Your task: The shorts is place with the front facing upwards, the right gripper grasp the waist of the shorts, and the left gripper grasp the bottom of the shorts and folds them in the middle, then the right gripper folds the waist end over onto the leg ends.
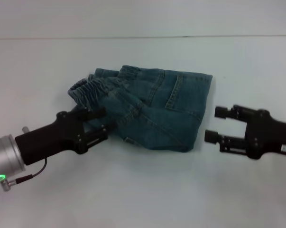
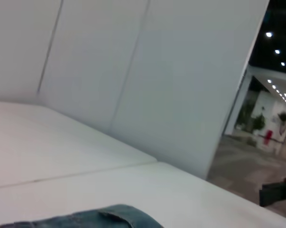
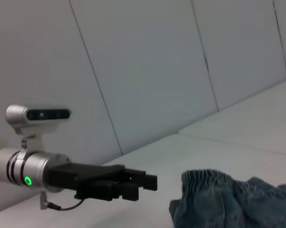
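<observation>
The denim shorts (image 1: pixel 152 111) lie folded over in the middle of the white table. Their ruffled waist (image 1: pixel 88 89) is bunched at the left side, and the straight hemmed leg ends (image 1: pixel 203 102) face right. My left gripper (image 1: pixel 105 121), with its silver cuff and green light, is open at the shorts' left edge, just below the waist. In the right wrist view the left gripper (image 3: pixel 147 185) stands a small gap away from the waist (image 3: pixel 207 179). My right gripper (image 1: pixel 216 124) is open and holds nothing, just right of the leg ends.
The white table (image 1: pixel 143 194) reaches a pale panelled wall (image 3: pixel 147 71) at the back. In the left wrist view a strip of denim (image 2: pixel 109 216) shows at the bottom edge and the right gripper's dark body (image 2: pixel 278 190) far off.
</observation>
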Controlling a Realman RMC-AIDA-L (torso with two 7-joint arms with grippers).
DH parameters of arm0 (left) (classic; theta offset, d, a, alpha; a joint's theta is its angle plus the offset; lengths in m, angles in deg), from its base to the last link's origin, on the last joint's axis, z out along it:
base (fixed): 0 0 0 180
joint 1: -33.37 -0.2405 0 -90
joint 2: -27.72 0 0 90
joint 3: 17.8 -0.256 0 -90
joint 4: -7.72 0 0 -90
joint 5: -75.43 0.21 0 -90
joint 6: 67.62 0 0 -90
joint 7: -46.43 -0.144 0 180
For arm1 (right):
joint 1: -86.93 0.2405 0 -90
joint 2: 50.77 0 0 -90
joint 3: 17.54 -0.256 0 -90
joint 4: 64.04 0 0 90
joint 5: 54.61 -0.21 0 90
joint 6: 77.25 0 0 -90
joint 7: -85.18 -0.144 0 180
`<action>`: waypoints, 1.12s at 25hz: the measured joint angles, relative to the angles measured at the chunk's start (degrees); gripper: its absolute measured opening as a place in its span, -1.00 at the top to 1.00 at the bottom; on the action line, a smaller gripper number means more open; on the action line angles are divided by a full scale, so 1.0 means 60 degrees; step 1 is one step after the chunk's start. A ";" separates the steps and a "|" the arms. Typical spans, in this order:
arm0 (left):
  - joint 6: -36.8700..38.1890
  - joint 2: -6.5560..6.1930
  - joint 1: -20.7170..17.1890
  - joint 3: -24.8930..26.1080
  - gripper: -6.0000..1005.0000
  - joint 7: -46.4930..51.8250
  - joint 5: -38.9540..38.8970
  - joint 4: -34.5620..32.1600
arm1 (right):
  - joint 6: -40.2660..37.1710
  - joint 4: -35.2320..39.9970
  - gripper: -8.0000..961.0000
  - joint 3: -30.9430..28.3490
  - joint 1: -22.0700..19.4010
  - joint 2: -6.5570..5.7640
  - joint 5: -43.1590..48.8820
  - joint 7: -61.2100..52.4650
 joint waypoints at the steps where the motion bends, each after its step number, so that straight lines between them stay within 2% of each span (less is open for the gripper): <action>1: -0.0019 -0.0001 0.0024 -0.0001 0.33 0.0031 0.0071 -0.0011 | -0.0009 -0.0167 -0.74 -0.0025 -0.0012 -0.0007 0.0003 0.0161; 7: -0.0059 -0.0004 0.0074 -0.0002 0.06 0.0077 0.0215 -0.0032 | 0.0122 -0.0441 -0.73 -0.0077 0.0077 -0.0020 0.0155 0.0417; 13: -0.0066 0.0003 0.0016 -0.0002 -0.47 0.0082 0.0218 -0.0038 | 0.0308 -0.0447 -0.73 -0.0032 0.0192 -0.0007 0.0236 0.0347; 15: -0.0067 0.0008 0.0006 -0.0002 -0.83 0.0084 0.0221 -0.0037 | 0.0366 -0.0449 -0.73 -0.0032 0.0194 -0.0006 0.0239 0.0310; 28: -0.0085 0.0015 -0.0001 -0.0001 -0.88 0.0092 0.0284 0.0028 | 0.0544 -0.0459 -0.72 -0.0067 0.0217 -0.0003 0.0353 0.0025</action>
